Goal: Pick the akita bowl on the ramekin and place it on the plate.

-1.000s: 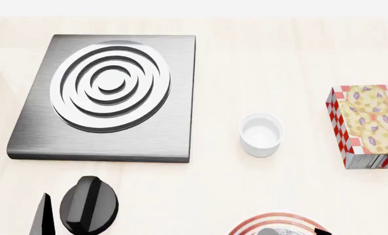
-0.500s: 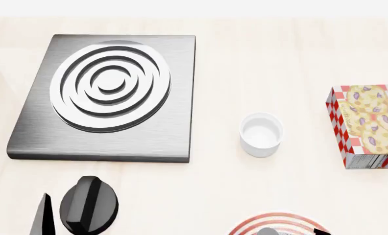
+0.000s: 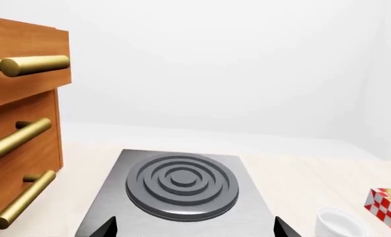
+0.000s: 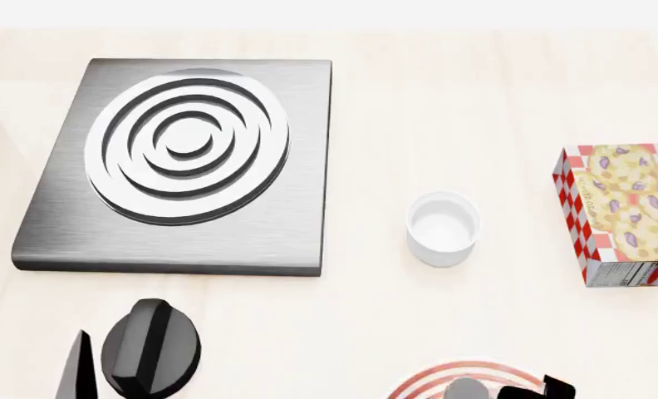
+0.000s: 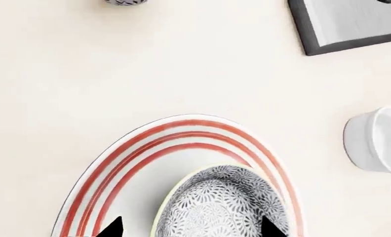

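The akita bowl (image 5: 222,207), grey-and-white speckled, sits upright on the plate (image 5: 136,168), a white plate with red rings. Only the plate's far rim (image 4: 445,372) and a bit of the bowl (image 4: 464,389) show at the head view's bottom edge. My right gripper (image 5: 192,228) is open above the bowl, one fingertip over the bare plate and the other over the bowl's side. The white ramekin (image 4: 442,227) stands empty beyond the plate. My left gripper (image 3: 195,232) is open and empty over the near edge of the stove.
A grey stove plate with a ringed burner (image 4: 185,162) lies at the left. A cookie box (image 4: 628,212) stands at the right. A wooden drawer cabinet with brass handles (image 3: 18,123) rises at the far left. A second speckled bowl (image 5: 125,2) sits farther off.
More of the right gripper's black finger now shows at the head view's bottom edge beside the bowl. The left arm, ramekin and stove have not moved.
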Tool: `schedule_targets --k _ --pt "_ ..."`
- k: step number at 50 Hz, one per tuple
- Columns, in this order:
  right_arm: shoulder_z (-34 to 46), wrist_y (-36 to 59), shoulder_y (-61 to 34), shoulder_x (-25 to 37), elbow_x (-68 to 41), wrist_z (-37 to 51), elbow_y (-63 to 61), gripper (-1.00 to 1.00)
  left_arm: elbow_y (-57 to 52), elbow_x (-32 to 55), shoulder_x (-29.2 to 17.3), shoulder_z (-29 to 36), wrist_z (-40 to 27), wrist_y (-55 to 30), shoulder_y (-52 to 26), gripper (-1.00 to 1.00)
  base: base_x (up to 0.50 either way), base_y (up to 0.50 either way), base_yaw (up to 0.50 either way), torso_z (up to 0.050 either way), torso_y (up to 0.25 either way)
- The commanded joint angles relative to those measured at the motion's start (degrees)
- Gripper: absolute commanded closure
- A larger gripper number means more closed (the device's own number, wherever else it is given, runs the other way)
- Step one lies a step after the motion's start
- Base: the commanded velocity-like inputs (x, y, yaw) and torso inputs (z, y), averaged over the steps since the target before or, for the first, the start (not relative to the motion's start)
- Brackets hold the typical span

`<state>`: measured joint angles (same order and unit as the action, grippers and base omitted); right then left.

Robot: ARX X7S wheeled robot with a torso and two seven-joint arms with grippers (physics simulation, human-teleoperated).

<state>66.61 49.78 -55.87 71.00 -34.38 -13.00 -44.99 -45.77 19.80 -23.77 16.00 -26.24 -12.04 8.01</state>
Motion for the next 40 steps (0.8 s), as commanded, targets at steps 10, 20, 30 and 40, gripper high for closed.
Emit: schedule_targets --k 10,20,30,40 --pt "-9.16 -16.42 3.91 0.43 -8.97 14.76 5.32 -1.0 0.14 -0.02 -0.21 0.5 -0.51 -0.45 -0.28 -1.0 0.0 0.0 0.0 0.0 0.0" --pt "-11.9 -27.16 8.74 -1.29 -10.8 23.44 8.26 -1.0 0.04 -0.2 -0.45 0.55 -0.76 -0.33 -0.27 -1.0 0.0 0.0 0.0 0.0 0.0" --pt "-15.5 -34.18 12.86 -4.15 -13.37 36.34 13.16 -1.0 0.26 -0.68 -0.51 1.07 -0.82 -0.11 -0.31 -1.0 0.0 0.0 0.0 0.0 0.0" --pt "-19.38 -44.74 19.7 -6.16 -11.58 50.59 18.83 -1.0 0.49 -0.69 -0.58 1.49 -0.63 0.42 -0.24 -1.0 0.0 0.0 0.0 0.0 0.134"
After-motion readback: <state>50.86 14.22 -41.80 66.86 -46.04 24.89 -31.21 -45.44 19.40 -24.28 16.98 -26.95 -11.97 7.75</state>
